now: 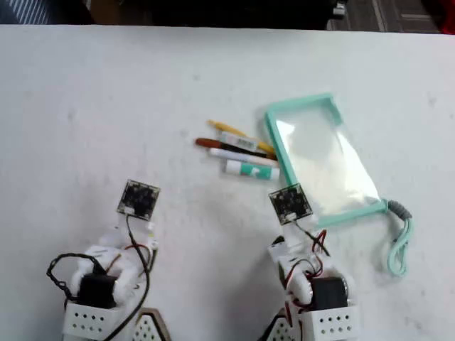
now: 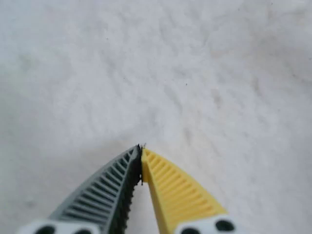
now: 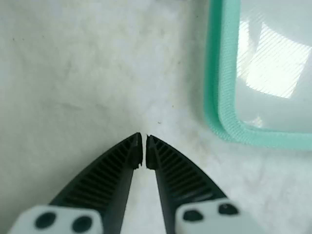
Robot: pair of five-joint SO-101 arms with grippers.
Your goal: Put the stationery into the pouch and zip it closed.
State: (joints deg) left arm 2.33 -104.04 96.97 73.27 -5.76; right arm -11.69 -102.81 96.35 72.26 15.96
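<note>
While both arms sit low in the high view, the left gripper (image 2: 141, 150) is pinched shut, grey side against yellow side, holding nothing over bare table (image 1: 106, 92). The right gripper (image 3: 144, 141) has its two black tips almost touching and holds nothing too, with a green corner of the pouch (image 1: 323, 160) lying near it. The pouch is see-through with a green edge and lies flat at the middle right of the high view, its long side running from upper left to lower right. A green strap (image 1: 399, 245) trails from its lower right end. The stationery (image 1: 238, 153) lies side by side in the middle of the frame, just left of the pouch, each piece pointing nearly left to right. The table is white, with a dark strip of room (image 1: 213, 11) along the top. The right arm's small camera board (image 1: 290, 203) covers a bit of the pouch's lower edge.
</note>
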